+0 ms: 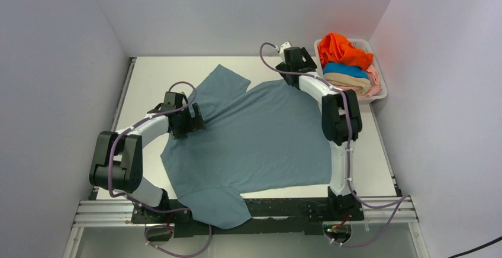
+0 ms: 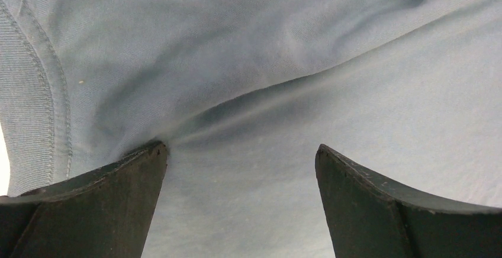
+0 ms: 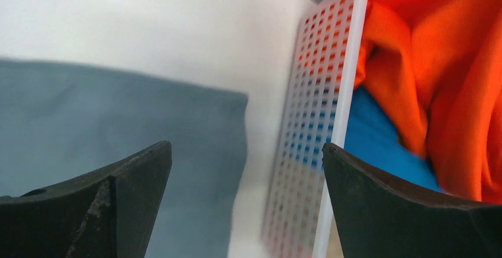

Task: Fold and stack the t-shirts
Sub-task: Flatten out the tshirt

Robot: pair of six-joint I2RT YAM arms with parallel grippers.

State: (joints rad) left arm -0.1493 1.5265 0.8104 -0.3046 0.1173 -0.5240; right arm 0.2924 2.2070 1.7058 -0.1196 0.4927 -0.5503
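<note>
Flattening step, no fold yet: grey-blue t-shirt (image 1: 260, 139) lay spread on worktop (image 1: 154, 74). Left hand (image 1: 188, 119) released, low over collar side. Right hand (image 1: 294, 63) released, empty, beside basket (image 1: 382, 89) with other t-shirts (image 1: 346, 63). Next likely needed: pinching an edge.

From above, we lose the patch of the grey-blue t-shirt (image 1: 260, 134) that lies under the left arm (image 1: 148, 129). The tan t-shirt (image 1: 349, 83) and the pale pink t-shirt (image 1: 374, 85) show only as slivers beneath the others in the basket (image 1: 383, 92). The left wrist view crops the grey-blue cloth on every side, and the right wrist view is smeared, with shirt edge and basket wall soft and the orange t-shirt (image 3: 426, 63) cut by the frame.
</note>
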